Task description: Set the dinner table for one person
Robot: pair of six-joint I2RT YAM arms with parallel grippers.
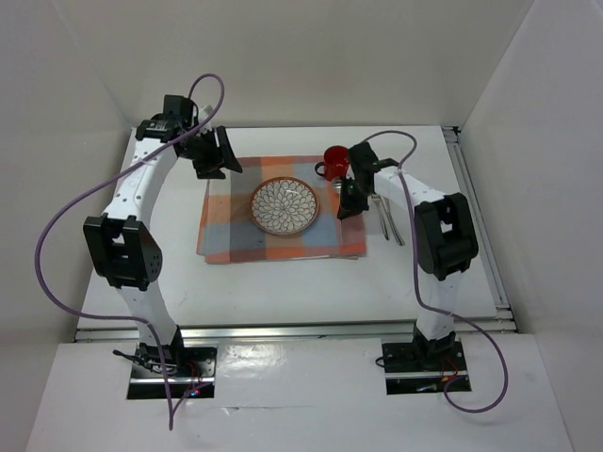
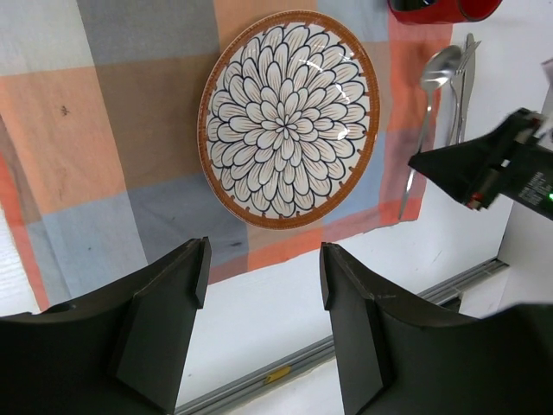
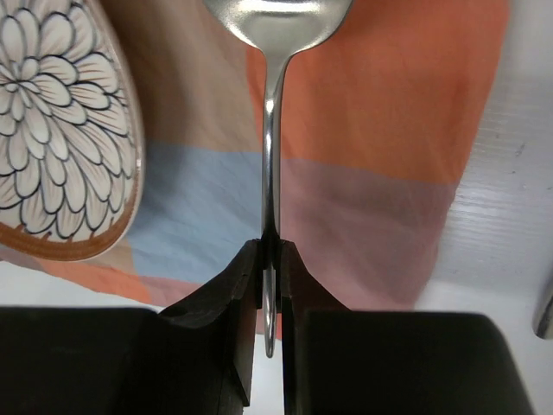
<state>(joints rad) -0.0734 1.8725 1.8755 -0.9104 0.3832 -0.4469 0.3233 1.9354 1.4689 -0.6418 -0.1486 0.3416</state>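
Note:
The white dinner table (image 1: 283,292) carries an orange-and-blue checked placemat (image 1: 226,235) with a flower-patterned plate (image 1: 285,205) in its middle. My right gripper (image 1: 350,202) is over the placemat's right strip, beside the plate. In the right wrist view it (image 3: 270,251) is shut on the handle of a metal spoon (image 3: 270,147), whose bowl points away, just above or on the cloth. The left wrist view shows the spoon (image 2: 429,86) too. My left gripper (image 1: 212,155) is open and empty above the placemat's far left corner; its jaws (image 2: 263,277) stand wide apart.
A red cup (image 1: 336,160) stands at the placemat's far right corner. A fork and knife (image 1: 388,218) lie on the table right of the placemat. A metal rail (image 1: 283,330) runs along the near table edge. White walls enclose the table.

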